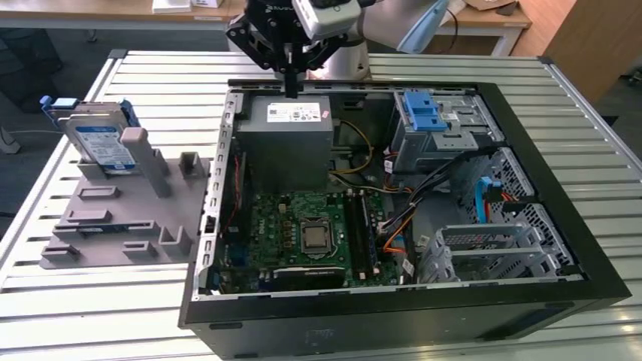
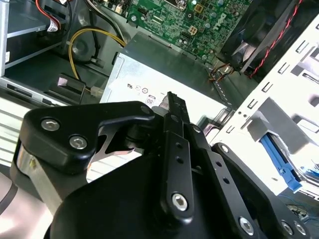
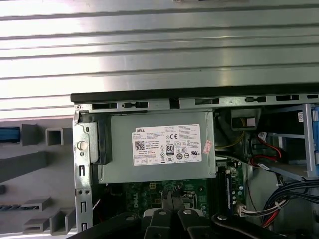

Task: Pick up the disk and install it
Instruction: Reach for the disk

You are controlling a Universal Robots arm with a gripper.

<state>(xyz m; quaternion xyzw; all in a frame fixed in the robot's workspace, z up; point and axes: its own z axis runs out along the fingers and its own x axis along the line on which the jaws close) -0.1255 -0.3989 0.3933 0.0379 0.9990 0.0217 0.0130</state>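
Clearly, in the exterior view the gripper hangs over the far rim of the open computer case, its tip just above the power supply. Its fingers are pressed together into one thin black bar with nothing between them. The disk stands upright in a grey holder near the edge of the tabletop at the exterior view's left, well apart from the gripper. Inside the case, the green circuit board lies on the near side of the power supply, and a drive cage with a blue handle sits toward the exterior view's right.

In the second wrist view the gripper shows its black fingers lying together, empty, with the power supply and the circuit board beyond them. A yellow cable loops beside the power supply.

In the first wrist view the gripper points at the circuit board just beside the power supply. The slatted tabletop lies beyond the case rim, and part of the holder stands outside the case wall.
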